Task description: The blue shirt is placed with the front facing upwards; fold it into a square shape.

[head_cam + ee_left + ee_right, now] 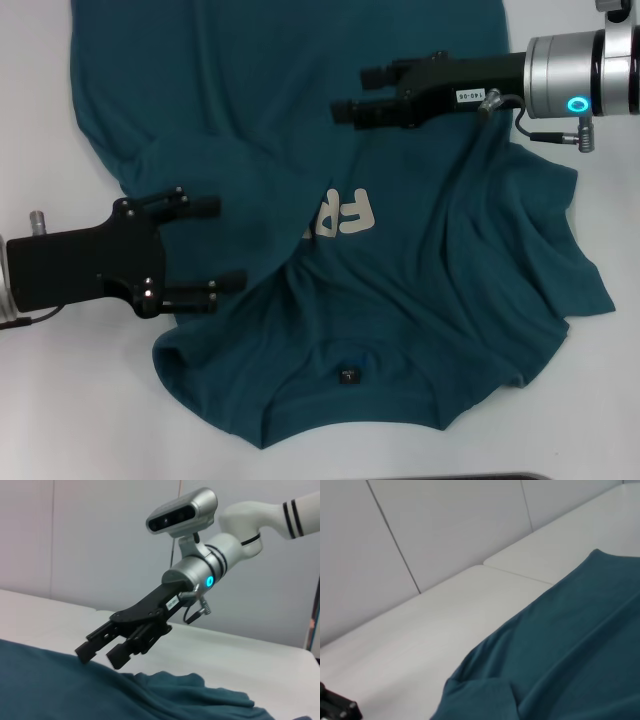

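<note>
The blue shirt [450, 260] lies rumpled on the white table, its collar and black neck label [347, 377] towards me. A folded-over flap of cloth covers part of the cream lettering [345, 215]. My left gripper [215, 245] is open at the shirt's left edge, its fingers reaching over the folded flap with nothing held between them. My right gripper [355, 92] hovers over the upper middle of the shirt, open and empty. The left wrist view shows the right gripper [100, 656] just above the cloth [75, 690]. The right wrist view shows the shirt [570, 655].
Bare white table [60, 400] shows left of the shirt and along the near edge. A pale wall [395, 540] stands behind the table [445, 620]. A black part of the left gripper [335, 707] shows in a corner of the right wrist view.
</note>
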Available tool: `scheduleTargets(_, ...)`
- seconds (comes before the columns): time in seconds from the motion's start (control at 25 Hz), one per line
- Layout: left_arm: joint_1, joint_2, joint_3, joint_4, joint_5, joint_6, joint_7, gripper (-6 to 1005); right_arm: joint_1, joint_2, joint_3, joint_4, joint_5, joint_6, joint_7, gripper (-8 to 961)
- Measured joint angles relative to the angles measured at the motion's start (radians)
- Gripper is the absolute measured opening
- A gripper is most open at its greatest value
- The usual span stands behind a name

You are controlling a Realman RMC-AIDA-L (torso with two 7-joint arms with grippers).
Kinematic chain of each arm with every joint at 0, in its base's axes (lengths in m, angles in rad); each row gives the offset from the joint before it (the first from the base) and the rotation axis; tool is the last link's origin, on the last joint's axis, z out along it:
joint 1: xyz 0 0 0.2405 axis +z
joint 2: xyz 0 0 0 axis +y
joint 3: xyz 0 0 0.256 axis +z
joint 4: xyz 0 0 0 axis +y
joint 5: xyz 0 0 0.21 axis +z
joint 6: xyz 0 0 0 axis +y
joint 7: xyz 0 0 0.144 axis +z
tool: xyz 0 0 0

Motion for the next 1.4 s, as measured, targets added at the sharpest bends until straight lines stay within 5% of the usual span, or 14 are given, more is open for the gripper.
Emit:
scheduleTargets(0.36, 0.004, -0.013, -0.006, -0.010, -0.006, -0.025, 0.002, 904, -0.013, -0.005, -0.018, -0.216, -0.025, -0.165, 0.451, 809)
scheduleTargets(0.72, -0.006, -0.019, -0.029, -0.031, -0.012, -0.033, 0.001, 904, -0.053, -0.096, 0.041, -0.291, -0.114, -0.245, 0.919, 808)
scheduleTargets(1.08, -0.021, -0.018, -0.028, -0.036, -0.012, -0.046, 0.003, 905, -0.076, -0.141, 0.211, -0.239, -0.373, -0.271, 0.981, 808)
scheduleTargets(1.4, -0.023, -0.020, -0.025, -0.055, -0.006, -0.052, -0.001, 905, -0.093, -0.145, 0.233, -0.221, -0.488, -0.252, 0.994, 809)
